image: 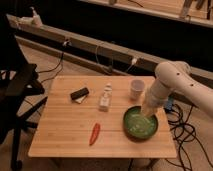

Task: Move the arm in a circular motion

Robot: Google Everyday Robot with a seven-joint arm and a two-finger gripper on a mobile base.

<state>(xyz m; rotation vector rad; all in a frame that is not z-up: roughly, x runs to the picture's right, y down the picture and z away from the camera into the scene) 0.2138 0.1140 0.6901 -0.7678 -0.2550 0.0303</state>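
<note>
The white arm (175,80) reaches in from the right over the wooden table (65,130). Its thick rounded segments bend at a bulbous joint with small dark dots, and the forearm slopes down to the left. The gripper (149,112) at its end hangs well above a green bowl (138,125) on the table's right side. Nothing can be seen in the gripper.
A white cup (136,89) stands behind the bowl. A small white bottle (105,97), a black block (79,93) and a red chili (94,133) lie mid-table. A black chair (20,90) stands left. Cables (186,131) lie on the floor right.
</note>
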